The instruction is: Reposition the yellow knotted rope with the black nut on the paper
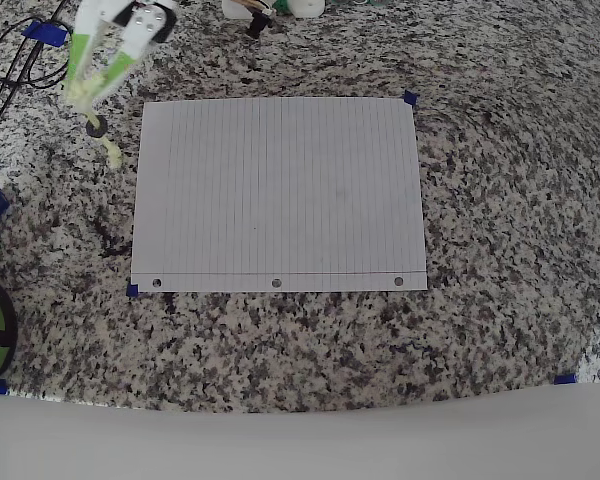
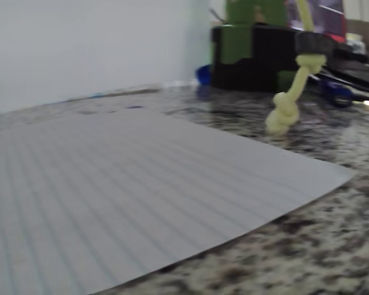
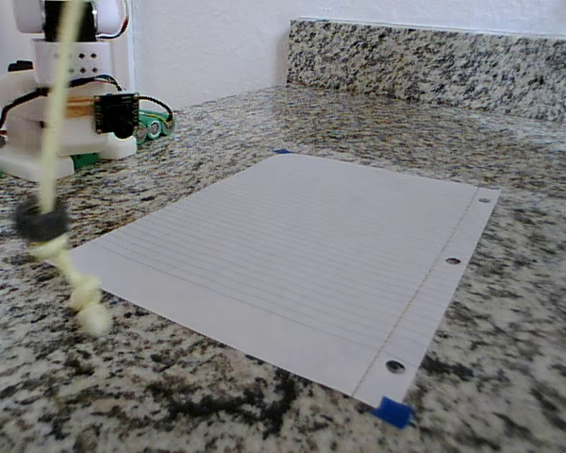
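Your gripper is pinching the yellow knotted rope so the black nut dangles just off the paper, probably ready to carry over it.

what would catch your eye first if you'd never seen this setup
The white lined paper lies flat mid-counter on speckled granite. Off its upper-left corner in the overhead view, the green-fingered gripper dangles the pale yellow knotted rope, strung through a black nut, its knotted tip near the counter.
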Controlling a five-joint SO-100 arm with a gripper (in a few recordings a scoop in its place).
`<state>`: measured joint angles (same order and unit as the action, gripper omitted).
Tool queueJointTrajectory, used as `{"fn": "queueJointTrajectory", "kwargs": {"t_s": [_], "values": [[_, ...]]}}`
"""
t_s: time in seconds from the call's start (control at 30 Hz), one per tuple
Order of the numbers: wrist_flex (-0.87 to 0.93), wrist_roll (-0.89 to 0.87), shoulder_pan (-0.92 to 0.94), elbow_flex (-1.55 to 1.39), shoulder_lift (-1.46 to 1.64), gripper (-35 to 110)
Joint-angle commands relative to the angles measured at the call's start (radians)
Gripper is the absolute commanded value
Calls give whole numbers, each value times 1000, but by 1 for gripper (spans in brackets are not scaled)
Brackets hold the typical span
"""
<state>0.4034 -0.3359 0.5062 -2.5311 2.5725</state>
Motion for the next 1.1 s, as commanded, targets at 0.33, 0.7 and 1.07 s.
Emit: {"fn": "queueJointTrajectory", "kwargs": {"t_s": [0.33,0.7,1.07], "values": [[124,-244,-334,-287,413,0],[284,-267,-541,-348,520,0],[535,-221,-690,-400,526,0]]}}
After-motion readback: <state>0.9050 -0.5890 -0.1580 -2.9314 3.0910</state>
